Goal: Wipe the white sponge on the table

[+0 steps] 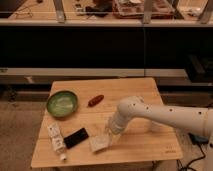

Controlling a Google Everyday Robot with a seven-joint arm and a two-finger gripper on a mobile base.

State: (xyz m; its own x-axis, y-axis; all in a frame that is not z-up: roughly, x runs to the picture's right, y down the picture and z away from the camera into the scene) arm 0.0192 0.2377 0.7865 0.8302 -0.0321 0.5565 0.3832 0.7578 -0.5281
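One gripper (107,134) low near table (145,145) front edge, jaws together, apparently pinching white sponge (98,144) at its far-right end; sponge body lies front-left of jaws.

The light wooden table (150,147) fills the lower middle of the frame. At its upper left sits a green bowl (62,103); just right of it, apart, lies a reddish-brown oblong item (95,100). Along the lower left, in a row: a white printed tube (56,140), a black flat rectangle (76,137) beside it, then the white sponge (98,144). The gripper (107,135), closed, is down at the sponge's upper right corner.
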